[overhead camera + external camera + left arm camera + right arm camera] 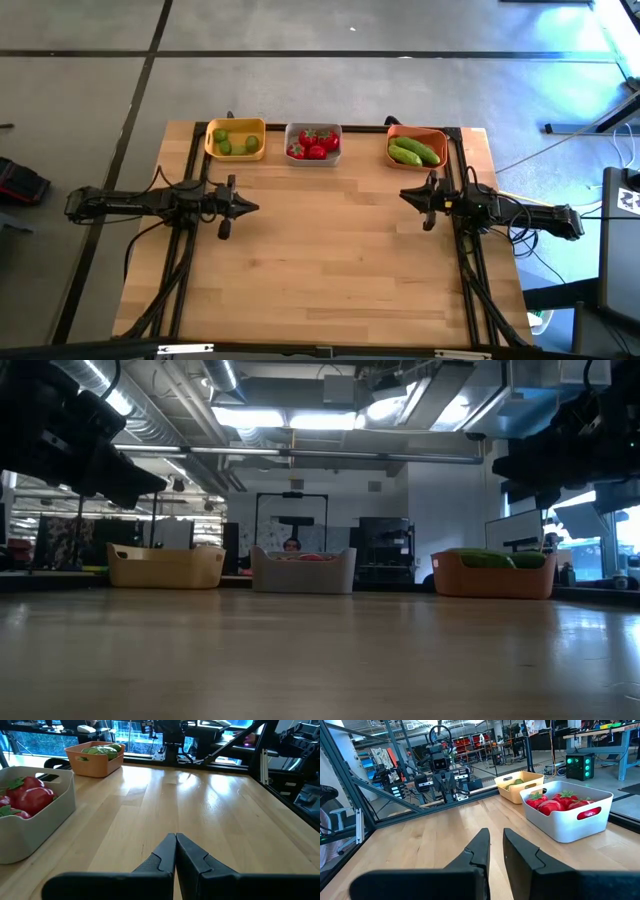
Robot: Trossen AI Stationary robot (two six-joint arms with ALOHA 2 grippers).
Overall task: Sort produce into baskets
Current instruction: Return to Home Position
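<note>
Limes (222, 137) in the yellow basket (236, 122), tomatoes (315, 143) in the grey basket (313, 126) and cucumbers (413, 152) in the orange basket (415, 131) were seen beyond the left gripper (250, 208), pressed together, and the right gripper (405, 194), narrowly apart; a basket could be clipped if either were swung wide while homing.

Surroundings: table, floor and workshop beyond.

A light wooden plank table (330, 270) stands on a grey floor (300, 90) crossed by dark lines (300, 52). A red-and-black object (20, 185), kind unclear, lies on the floor well left of the table. A pale cable (525, 155) runs over the floor just right of it. In the low view, bright ceiling panels (290, 418) and ducts (150, 425) are overhead. In the right wrist view, a computer case (577, 765) with green lights stands near a blue workbench (615, 742), with cluttered racks behind them.
</note>
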